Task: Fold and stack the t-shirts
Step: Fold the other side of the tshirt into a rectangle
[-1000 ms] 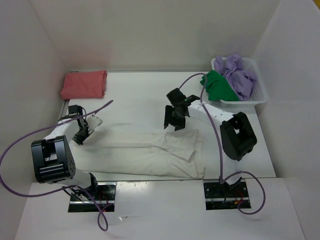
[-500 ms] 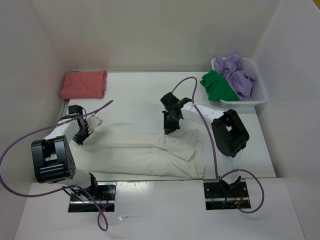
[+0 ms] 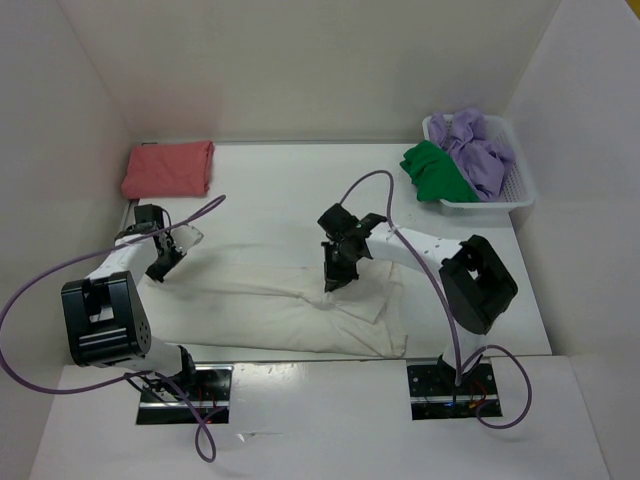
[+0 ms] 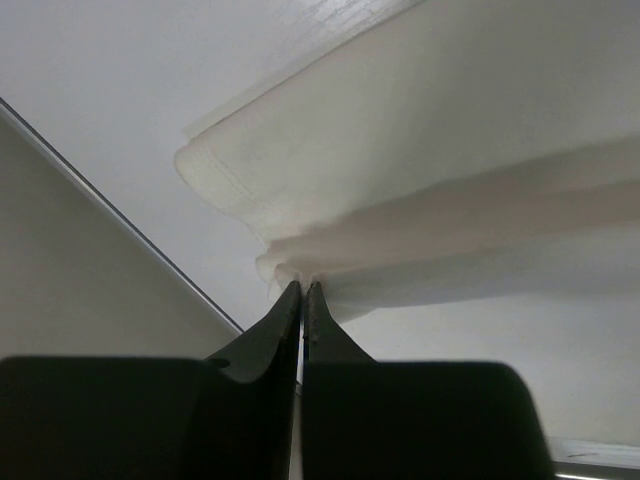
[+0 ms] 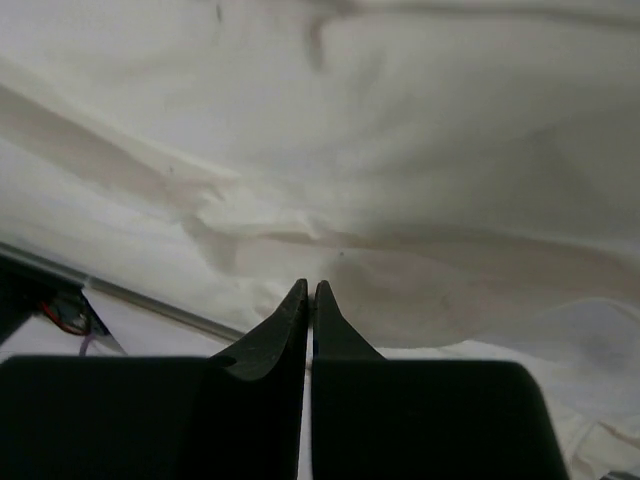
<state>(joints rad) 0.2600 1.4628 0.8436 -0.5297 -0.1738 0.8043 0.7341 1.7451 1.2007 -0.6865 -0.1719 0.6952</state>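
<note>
This looks like a robot lab, not a home. The table [image 3: 280, 190] is plain white. Tall white walls [image 3: 300, 70] stand past the fingers [image 4: 270, 335] and out to both sides of them, like a big box. Two robot arms, the left arm [image 3: 105, 315] and the right arm [image 3: 475, 285], are fixed at the near edge, back behind the fingers. Purple cables [image 3: 30, 290] loop from the arms down to black plates [image 3: 185, 385] with small wires. A cream shirt [image 3: 290, 305] lies right at the fingers. A red shirt [image 3: 168, 168] sits far past the left ones. A white basket [image 3: 520, 195] of clothes [image 3: 470, 160] sits far past the right ones.
</note>
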